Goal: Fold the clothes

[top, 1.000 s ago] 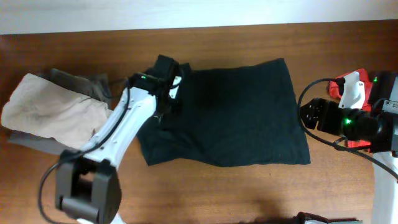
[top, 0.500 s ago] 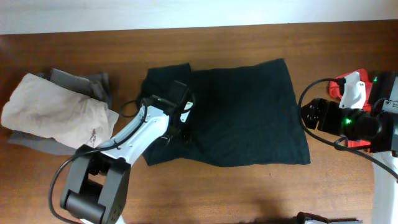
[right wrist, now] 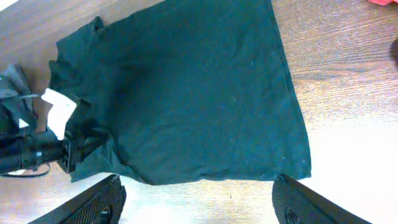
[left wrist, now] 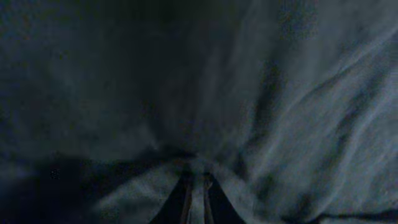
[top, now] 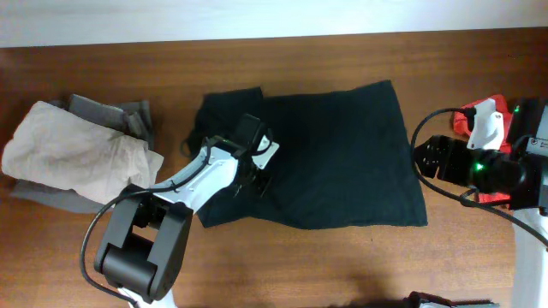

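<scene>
The black T-shirt (top: 334, 154) lies spread on the brown wood-grain surface (top: 342, 257) near its middle. Its soft knit is mostly flat, with a short sleeve at the far left corner and a rumpled near-left edge. The left end effector (top: 257, 178) sits on that near-left part, its fingers (left wrist: 186, 202) pinched almost together on a gather of the dark cloth, with creases fanning out from the tips. The right end effector (top: 428, 160) hovers just off the shirt's right hem, spread wide and holding nothing. At the left sit a crumpled beige garment (top: 73, 154) and a grey garment (top: 111, 111), and a red garment (top: 467, 120) shows at the right edge.
</scene>
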Controlling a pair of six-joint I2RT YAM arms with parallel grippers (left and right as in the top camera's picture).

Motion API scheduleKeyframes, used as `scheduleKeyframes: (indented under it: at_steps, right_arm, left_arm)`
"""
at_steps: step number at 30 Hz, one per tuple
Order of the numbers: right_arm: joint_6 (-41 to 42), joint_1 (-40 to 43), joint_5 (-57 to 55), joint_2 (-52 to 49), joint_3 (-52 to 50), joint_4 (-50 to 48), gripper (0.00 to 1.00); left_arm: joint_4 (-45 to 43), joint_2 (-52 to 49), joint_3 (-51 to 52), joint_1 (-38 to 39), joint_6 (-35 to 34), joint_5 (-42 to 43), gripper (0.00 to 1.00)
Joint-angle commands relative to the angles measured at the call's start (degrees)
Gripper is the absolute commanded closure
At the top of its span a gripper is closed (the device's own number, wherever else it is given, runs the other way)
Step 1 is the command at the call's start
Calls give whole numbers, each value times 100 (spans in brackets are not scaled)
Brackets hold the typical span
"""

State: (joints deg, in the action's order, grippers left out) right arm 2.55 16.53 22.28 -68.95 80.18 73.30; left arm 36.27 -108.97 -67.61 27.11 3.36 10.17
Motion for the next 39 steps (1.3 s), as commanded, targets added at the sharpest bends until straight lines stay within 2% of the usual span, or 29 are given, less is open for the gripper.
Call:
scheduleKeyframes:
  at_steps: [1,4,6,8,10,12,17,25,29,34,39]
  right_arm:
    - [-61,26,-48,-4,-26,26,20]
    - [-61,26,-48,-4,-26,26,20]
    - [-61,26,-48,-4,-26,26,20]
    - [-63,26,-48,-4,-26,24,19]
    - [-63,26,-48,-7,-26,9,18]
    - [-61,26,-48,-26,-26,0,17]
    - [-63,26,-48,-205,-26,55,17]
    - [-188,0,249,-616,-26,72,18]
    - [-345,-166,424,-643,-26,-7,17]
    - [-365,-409,415,-643,-26,-20,18]
    - [-365,-577,404,-643,-26,-11,17]
  left_arm:
    - [-177,-33,-354,37,710,144,84]
    - [-59,-31,-734,37,767,59,71]
    - [293,-31,-1132,35,726,-133,67]
    - [726,-31,-1574,35,608,-461,60]
    - [1460,-31,-2409,-15,461,-1193,58]
    - [1864,-31,-3064,-131,461,-1460,49]
    - [1786,-31,-3731,-616,319,-1276,37]
    - [1314,-621,-3735,-1720,914,793,36]
    - [944,-1233,-3757,-2114,968,1377,36]
    - [227,-1915,-3829,-2317,1005,1460,36]
    - [-568,-2243,-3829,-2317,1003,1047,36]
